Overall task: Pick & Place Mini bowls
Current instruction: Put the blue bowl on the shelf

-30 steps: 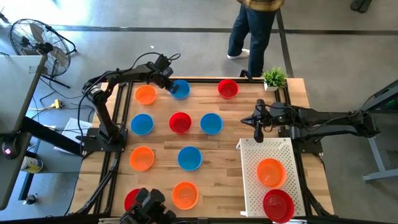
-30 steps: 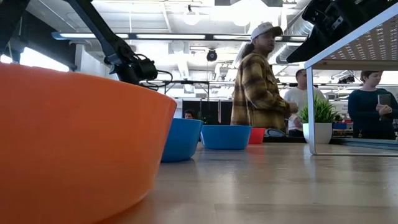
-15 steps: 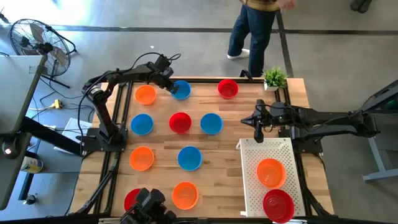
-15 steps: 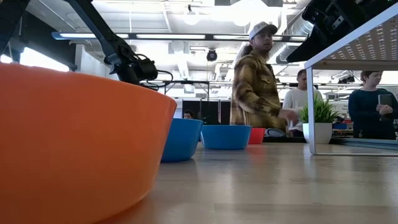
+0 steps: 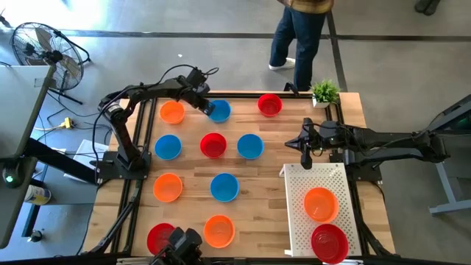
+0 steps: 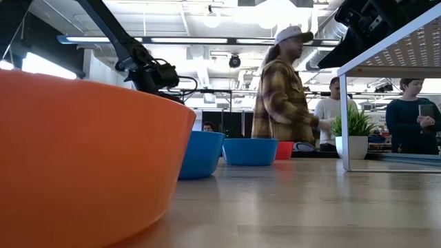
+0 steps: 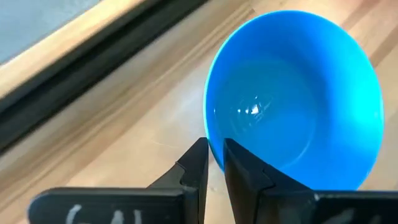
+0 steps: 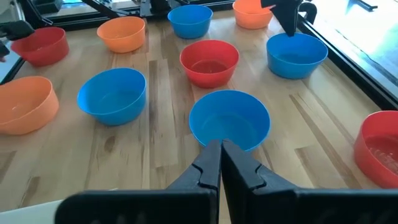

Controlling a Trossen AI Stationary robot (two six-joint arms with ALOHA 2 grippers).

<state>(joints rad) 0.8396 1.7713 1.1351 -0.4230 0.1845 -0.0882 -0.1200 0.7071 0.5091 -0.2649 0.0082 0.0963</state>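
Several mini bowls in red, orange and blue stand on the wooden table. My left gripper point(image 5: 204, 104) is at the far left, shut on a blue bowl point(image 5: 219, 111) that shows large in the left wrist view point(image 7: 298, 93). An orange bowl point(image 5: 172, 112) sits to its left and a red bowl point(image 5: 270, 104) to its right. My right gripper point(image 5: 305, 155) hovers shut above the far edge of the white perforated tray point(image 5: 294, 221), touching nothing. In the tray lie an orange bowl point(image 5: 321, 204) and a red bowl point(image 5: 329, 243). My left gripper pinches the blue bowl's rim point(image 7: 213, 148) on its left side, one finger point(image 7: 242, 171) inside the bowl and the other point(image 7: 196, 169) outside. The fingers come slanting down from the table's left. The bowl stays upright; whether it is lifted off the table, I cannot tell.
A middle row holds a blue bowl point(image 5: 168, 146), a red one point(image 5: 213, 145) and a blue one point(image 5: 250, 146). More bowls stand nearer. A small potted plant point(image 5: 324, 93) is at the far right corner. A person point(image 6: 282, 96) stands beyond the far edge.
My left gripper has shifted a little toward the table's right and near edge, and the blue bowl in its hold has moved with it, away from the orange bowl. The person behind the table has shifted about.
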